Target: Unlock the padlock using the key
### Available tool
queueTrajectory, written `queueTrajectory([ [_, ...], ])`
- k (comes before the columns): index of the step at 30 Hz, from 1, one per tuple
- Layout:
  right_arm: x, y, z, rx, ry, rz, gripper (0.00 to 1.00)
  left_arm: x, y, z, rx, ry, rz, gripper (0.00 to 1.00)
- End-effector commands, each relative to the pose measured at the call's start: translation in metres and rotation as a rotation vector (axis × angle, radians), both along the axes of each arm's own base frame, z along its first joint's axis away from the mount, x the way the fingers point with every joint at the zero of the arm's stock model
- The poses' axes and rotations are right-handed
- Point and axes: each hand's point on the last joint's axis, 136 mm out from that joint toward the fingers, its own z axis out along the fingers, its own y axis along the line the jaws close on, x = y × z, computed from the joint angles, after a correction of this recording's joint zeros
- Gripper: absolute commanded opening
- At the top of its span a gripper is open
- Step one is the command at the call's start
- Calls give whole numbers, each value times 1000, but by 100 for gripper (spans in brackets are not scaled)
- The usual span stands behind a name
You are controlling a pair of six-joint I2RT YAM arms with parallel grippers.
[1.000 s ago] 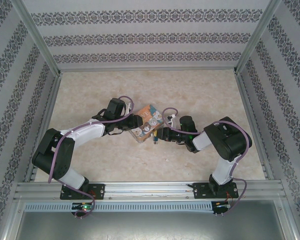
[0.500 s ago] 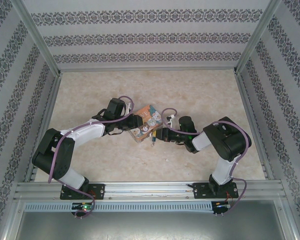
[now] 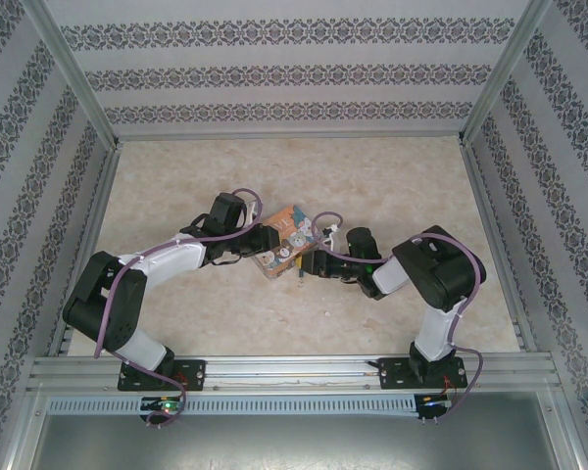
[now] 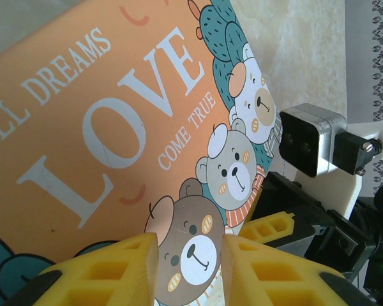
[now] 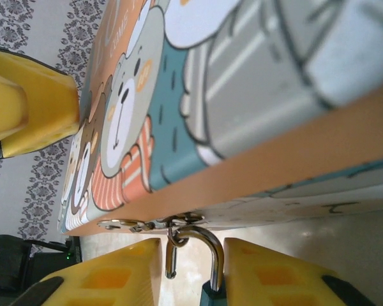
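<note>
The orange-and-teal "LOVE" tin [image 3: 286, 236] lies flat in mid-table. My left gripper [image 3: 263, 247] is over its printed face, and in the left wrist view the bear print of the tin [image 4: 115, 127] runs down between my left gripper's [image 4: 190, 271] fingers. The tiny bluish padlock [image 5: 211, 296] hangs by its steel shackle [image 5: 208, 241] from the tin's hasp [image 5: 124, 224]. One shackle leg ends free, out of the body. My right gripper [image 5: 191, 280] is closing around the padlock, pointing at the tin's edge [image 5: 255, 166]. I cannot make out the key.
The patterned walls and metal frame posts [image 3: 490, 88] close in the marble-look table [image 3: 392, 186]. My right wrist camera housing [image 4: 309, 137] sits close beside the tin's corner. A left finger [image 5: 32, 105] shows past the tin's face in the right wrist view.
My right arm has pushed left, closer to the tin. The tin has not visibly turned, showing as much of its printed face from above. The left arm has held still.
</note>
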Motion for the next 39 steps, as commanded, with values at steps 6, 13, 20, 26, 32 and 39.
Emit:
queueTrajectory([
  [6, 2, 7, 6, 20, -33, 19, 17, -6, 1, -12, 13, 33, 2, 31],
  [13, 0, 4, 7, 16, -37, 10, 10, -6, 2, -12, 16, 33, 0, 31],
  [20, 2, -2, 13, 19, -51, -28, 1, -9, 3, -13, 16, 41, 0, 31],
  [26, 11, -5, 22, 54, -54, -103, 0, -17, 2, -16, 2, 56, 8, 31],
  [32, 21, -5, 23, 117, 7, -220, 0, -24, 0, -19, -27, 86, 28, 31],
  [39, 29, 0, 24, 167, 60, -316, 0, -28, -5, -18, -52, 95, 25, 31],
])
